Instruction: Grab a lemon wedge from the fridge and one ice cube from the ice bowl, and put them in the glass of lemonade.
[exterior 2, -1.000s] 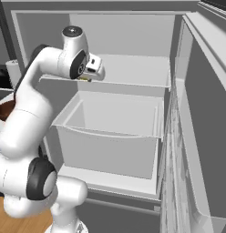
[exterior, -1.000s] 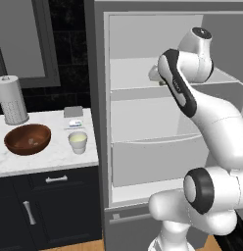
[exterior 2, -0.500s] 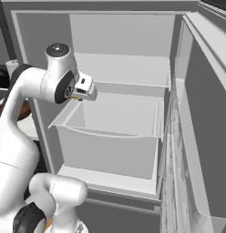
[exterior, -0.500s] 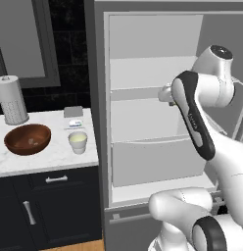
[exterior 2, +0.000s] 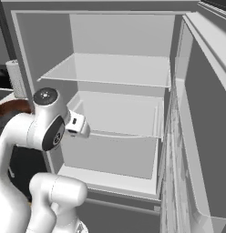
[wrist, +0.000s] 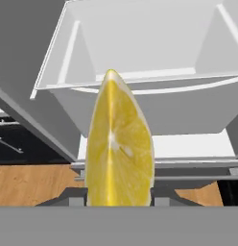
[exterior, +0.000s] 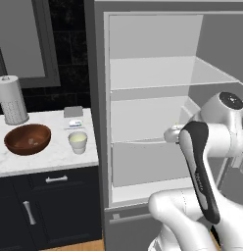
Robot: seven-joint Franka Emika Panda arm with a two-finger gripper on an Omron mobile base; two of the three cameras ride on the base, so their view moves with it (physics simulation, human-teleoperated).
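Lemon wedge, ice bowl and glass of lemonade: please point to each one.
lemon wedge (wrist: 119,149), hand view, cut face.
ice bowl (exterior: 15,142), left base view, front wall.
glass of lemonade (exterior: 78,145), left base view, side wall.

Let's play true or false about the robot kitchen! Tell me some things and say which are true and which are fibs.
1. The fridge door is open. True.
2. The end effector holds the lemon wedge. True.
3. The lemon wedge is floating in the glass of lemonade. False: it is in the end effector, in front of the fridge.
4. The ice bowl sits on a fridge shelf. False: it sits on the counter, left of the glass.
5. The paper-towel roll stands upright. True.
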